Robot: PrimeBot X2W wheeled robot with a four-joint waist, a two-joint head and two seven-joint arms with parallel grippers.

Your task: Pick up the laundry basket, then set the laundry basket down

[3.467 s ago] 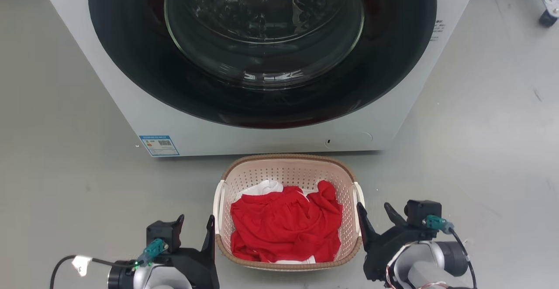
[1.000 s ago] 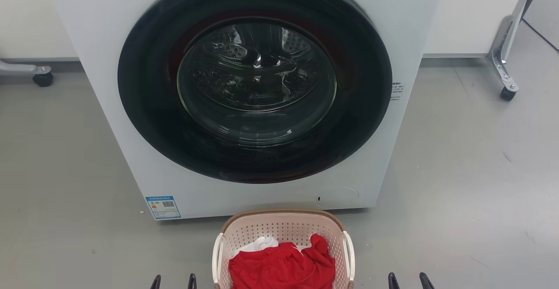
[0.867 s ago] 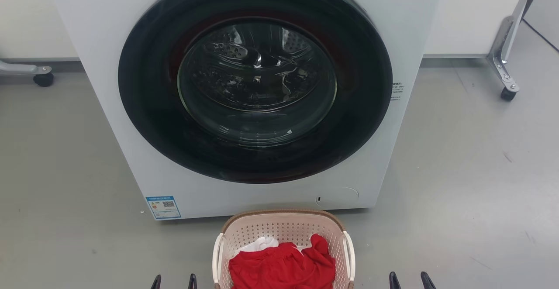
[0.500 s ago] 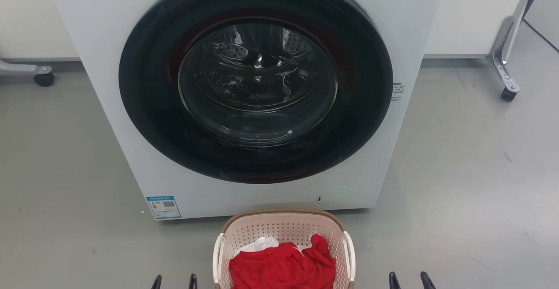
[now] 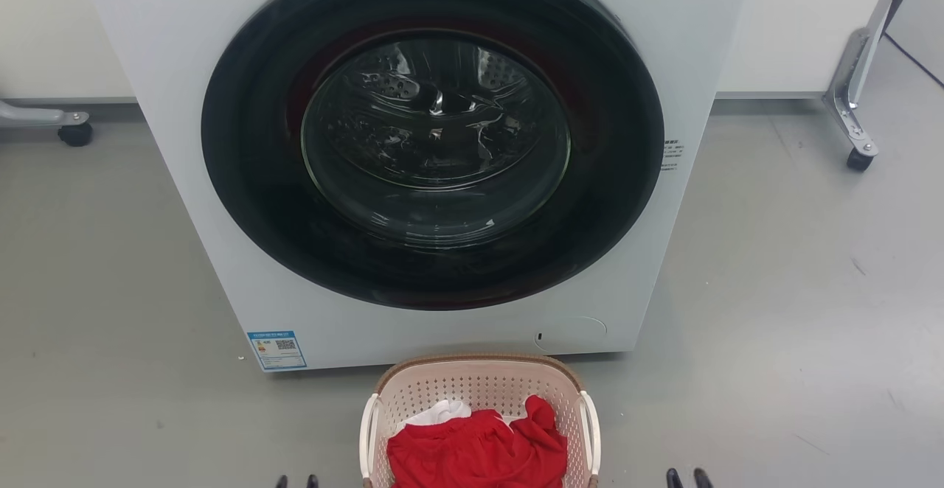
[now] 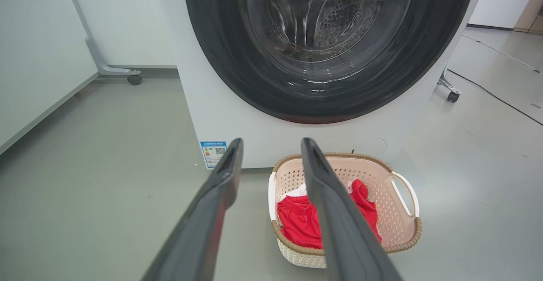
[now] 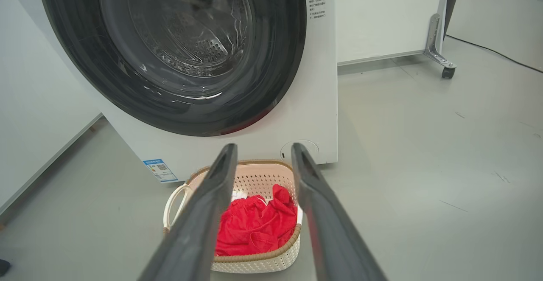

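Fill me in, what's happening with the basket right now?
The laundry basket sits on the floor just in front of the washer, with a red garment and some white cloth inside. The left gripper and right gripper are both open and empty, held back from the basket, one to each side. Nothing is touching it at this moment.

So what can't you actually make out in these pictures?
Laundry basket: its near half is cut off by the head view's bottom edge.
White cloth: mostly buried under the red garment in every view.
Blue label on the washer: the print is too small to read.
Left fingers and right fingers: the head view's bottom edge leaves just their tips.
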